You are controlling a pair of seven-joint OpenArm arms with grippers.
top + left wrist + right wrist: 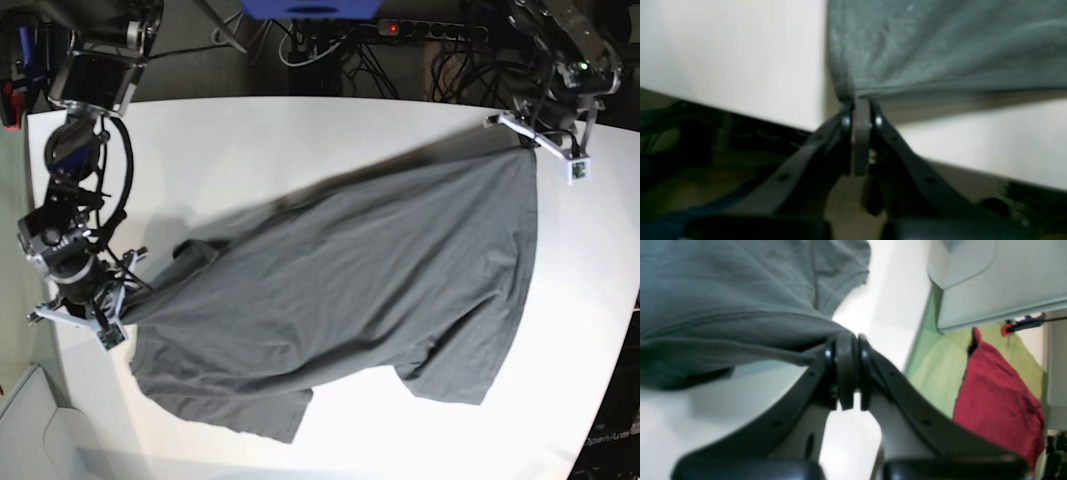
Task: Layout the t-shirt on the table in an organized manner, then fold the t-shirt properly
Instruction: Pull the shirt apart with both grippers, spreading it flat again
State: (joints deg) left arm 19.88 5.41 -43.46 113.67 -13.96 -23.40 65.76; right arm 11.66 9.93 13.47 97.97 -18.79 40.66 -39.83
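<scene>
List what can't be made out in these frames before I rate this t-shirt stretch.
- Collar and neck label of the t-shirt: not visible in any view.
- Left end effector: left wrist view is blurred; in the base view its wrist hides the grip.
- Right end effector: too small in the base view to see the pinch.
- Table: cut off by the base view's edges.

Bright, even light; blurry wrist views
</scene>
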